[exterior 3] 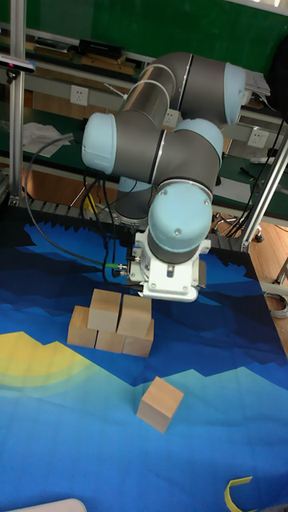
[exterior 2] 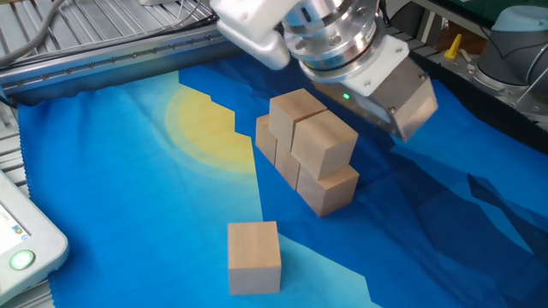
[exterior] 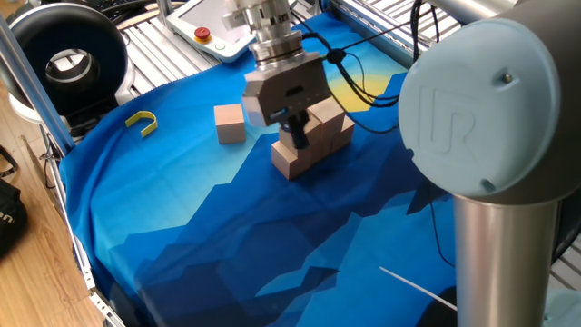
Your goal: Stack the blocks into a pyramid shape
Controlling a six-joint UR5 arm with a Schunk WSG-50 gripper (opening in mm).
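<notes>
Covering the whole work surface, a blue cloth (exterior: 227,236) with a yellow sun patch is laid on the table. The UR5 arm (exterior 3: 172,160) is seen bent low over it, its wrist above the right side of the stack in the tall fixed view.

The stack of blocks (exterior 2: 306,158) is found near the middle of the cloth: a bottom row with two blocks on top, side by side and touching. Three are counted in the bottom row in the tall fixed view; the far end is partly hidden elsewhere. One loose block (exterior 2: 254,257) is noted well apart from the stack, on the near side in the other fixed view.

The gripper (exterior: 292,130) is positioned just above and beside the stack. No block is seen in it; its jaws are nearly shut.

A small yellow hook (exterior: 142,121) lies at the far left of the cloth in one fixed view, outside the task.

It is judged that the second tier is complete and the apex remains. The next move calls for travel to the loose block, a square grasp, and placement centred over the seam of the upper pair.
</notes>
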